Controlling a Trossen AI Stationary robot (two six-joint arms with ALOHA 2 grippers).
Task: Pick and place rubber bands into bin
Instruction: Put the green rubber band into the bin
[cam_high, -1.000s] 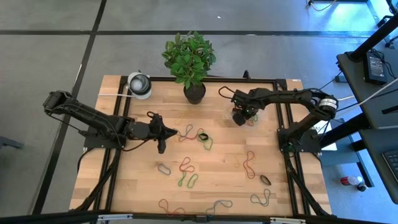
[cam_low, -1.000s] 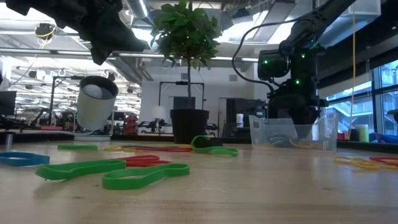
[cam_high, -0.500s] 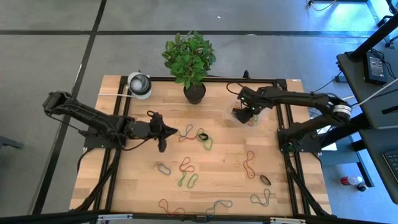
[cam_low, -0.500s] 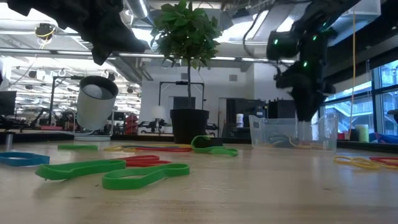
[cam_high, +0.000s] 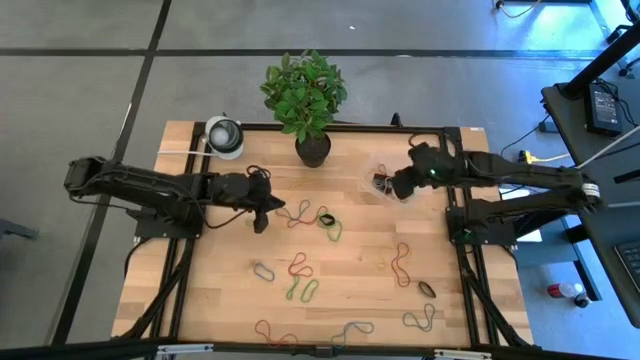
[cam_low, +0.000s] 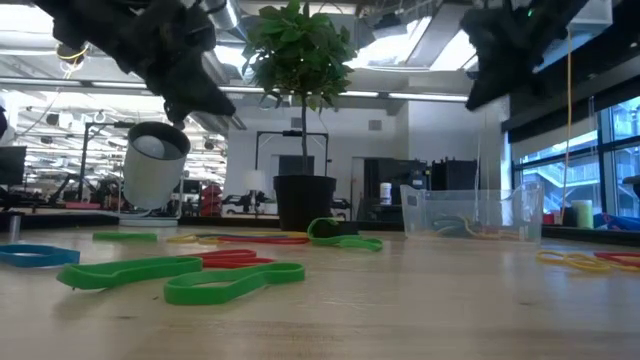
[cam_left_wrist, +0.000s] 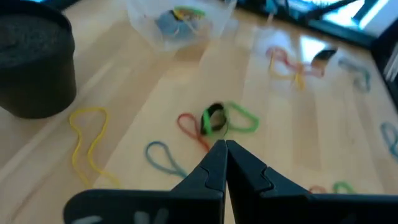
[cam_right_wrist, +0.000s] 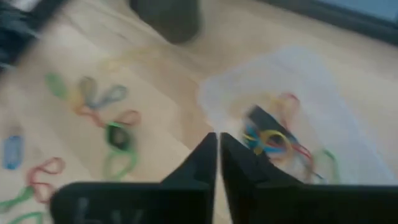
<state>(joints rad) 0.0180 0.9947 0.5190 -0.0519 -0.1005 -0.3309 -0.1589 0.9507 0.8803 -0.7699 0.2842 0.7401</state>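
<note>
The thin, floppy coloured rubber bands (cam_high: 310, 218) lay light and limp, probably best pinched at a raised loop; both the left gripper (cam_left_wrist: 225, 149) and the right gripper (cam_right_wrist: 218, 142) were closed, empty.

Red, green, yellow rubber bands (cam_high: 300, 268) on pale wood table (cam_high: 360, 250); clear bin (cam_low: 470, 212)

A leafy green plant (cam_high: 303, 90) stands upright in a black pot (cam_high: 313, 149) at the far edge of the wooden bench (cam_high: 220, 290), near the middle. To its left, near the far left corner, stands a round white-and-grey object (cam_high: 224, 136). Grey floor (cam_high: 80, 90) surrounds the bench. In the low view, a large room with bright ceiling lights (cam_low: 395, 50) lies behind.
</note>
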